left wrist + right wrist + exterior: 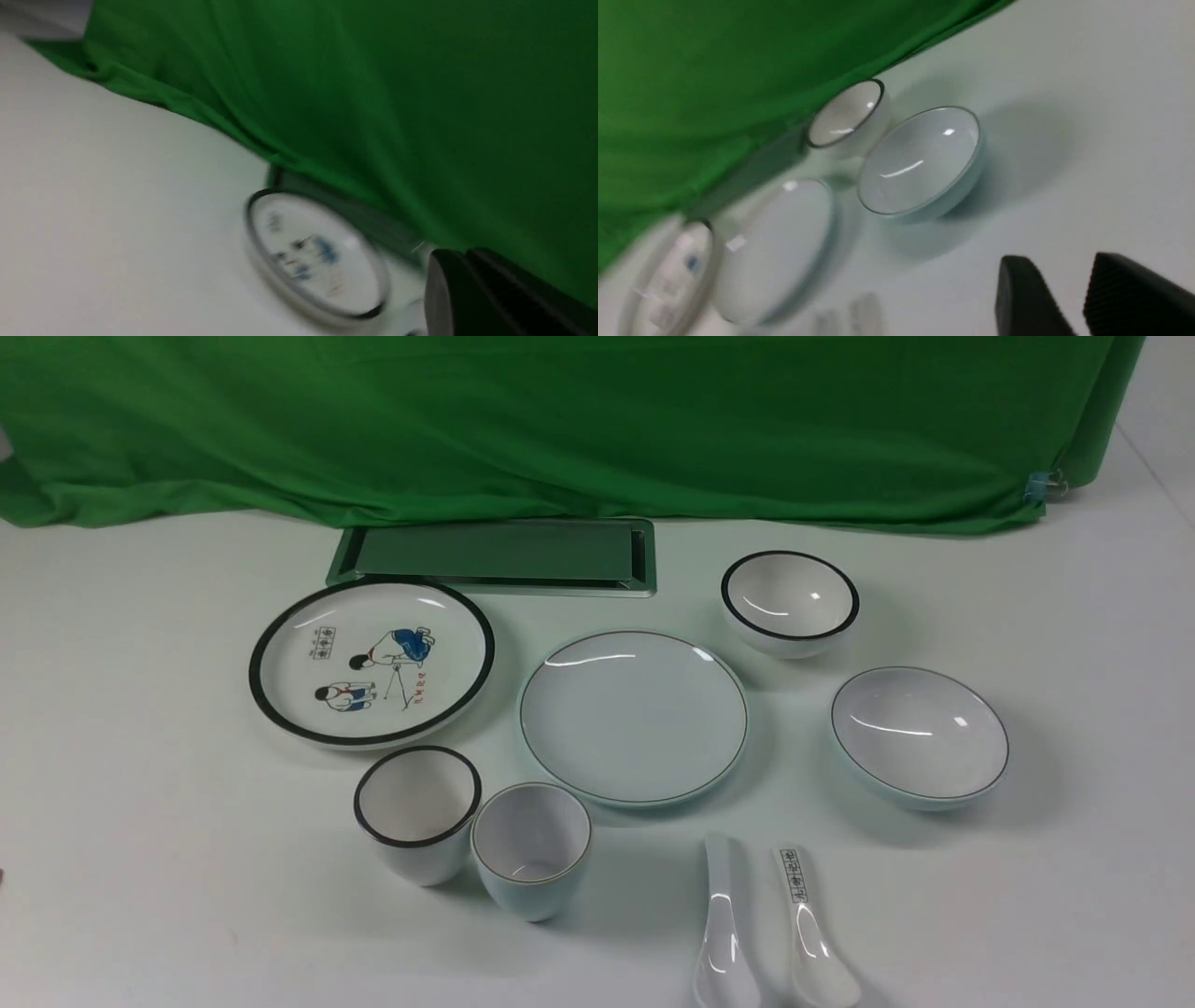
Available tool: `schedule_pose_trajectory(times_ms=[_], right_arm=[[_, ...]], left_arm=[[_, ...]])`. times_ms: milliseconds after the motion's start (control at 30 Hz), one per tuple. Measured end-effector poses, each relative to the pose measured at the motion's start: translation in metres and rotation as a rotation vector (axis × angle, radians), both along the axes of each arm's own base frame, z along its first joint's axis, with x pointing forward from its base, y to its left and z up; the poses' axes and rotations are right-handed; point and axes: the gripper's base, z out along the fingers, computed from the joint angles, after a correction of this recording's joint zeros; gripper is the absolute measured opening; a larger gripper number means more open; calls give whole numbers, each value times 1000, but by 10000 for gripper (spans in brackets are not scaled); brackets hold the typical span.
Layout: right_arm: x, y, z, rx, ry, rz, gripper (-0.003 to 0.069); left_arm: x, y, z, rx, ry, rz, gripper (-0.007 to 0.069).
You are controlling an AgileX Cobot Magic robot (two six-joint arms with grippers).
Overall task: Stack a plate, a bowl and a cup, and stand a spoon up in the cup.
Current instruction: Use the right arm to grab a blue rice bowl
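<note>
- Left jaws [462,253] are shut, nothing held; right jaws [1059,259] are parted partway, nothing held;
- beyond the right jaws, untouched, the bowl [920,737] and plate [635,719] are seen;
- clear of both jaws, the cup [532,849] is set near the plate; the plain spoon [723,933] is laid flat.

Worktop [187,915] seen as smooth and white, its far edge covered by a rumpled green cloth [560,429], clipped at the right corner, surface softly lit, faint shadows cast.
</note>
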Motion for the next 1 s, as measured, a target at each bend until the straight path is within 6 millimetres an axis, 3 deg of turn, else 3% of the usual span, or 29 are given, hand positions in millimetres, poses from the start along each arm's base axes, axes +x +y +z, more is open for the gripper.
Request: schedule_pose_trajectory(times_ms=[100,333,533,700,767,900,1000], right_arm=[[0,1,0,210,21,-42,242],[1,0,3,262,0,-50,242],[1,1,4,178,-25,-29,242],[0,3,11,6,-76,49,232],[0,4,26,-83,-115,82,207],[10,6,66,-319,-153,141,64],[20,9,92,-471,-147,178,20]], left_arm=[[-1,3,3,-288,-56,-1,-28],[-1,4,4,-323,-69,-1,-28],[-1,2,7,-331,-69,-17,-28],[-18,-4,68,83,-147,-20,-28],[-21,-5,90,223,-115,-6,-28],[-2,-3,122,493,171,-9,-28],[18,-1,134,639,363,-62,-28]])
